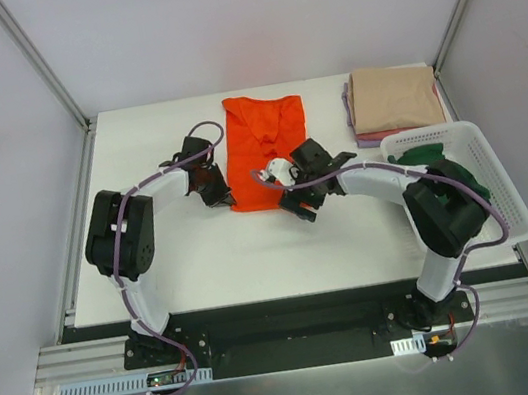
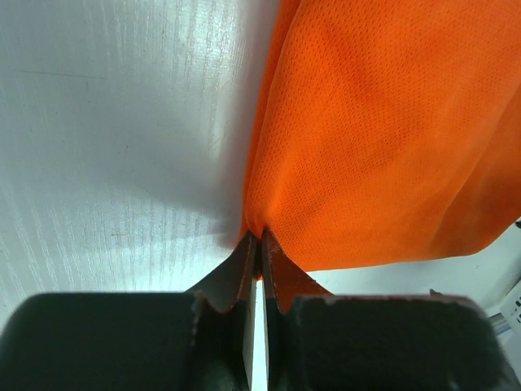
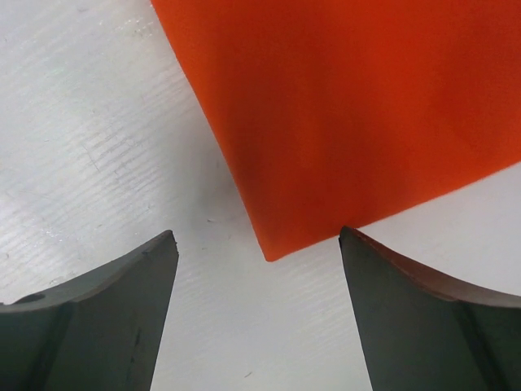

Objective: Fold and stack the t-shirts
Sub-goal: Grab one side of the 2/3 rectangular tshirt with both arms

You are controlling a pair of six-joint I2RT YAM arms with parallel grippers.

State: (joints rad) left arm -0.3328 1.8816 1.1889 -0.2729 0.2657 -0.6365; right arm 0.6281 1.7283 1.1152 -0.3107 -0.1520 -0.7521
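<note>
Orange t-shirt (image 1: 266, 146): one, fine mesh knit, flat rectangle, left of basket (image 1: 509, 192).
Left gripper (image 2: 259, 244): clamped tight on shirt's left edge, cloth puckered at the tips, farthest from basket.
Right gripper (image 3: 256, 235): spread wide, astride shirt's pointed near corner, holding nothing.
Folded stack (image 1: 392, 100): beige on top, pink and lilac edges beneath, just behind basket.
Basket: one, white slatted plastic, one dark green t-shirt (image 1: 445, 155) inside.
</note>
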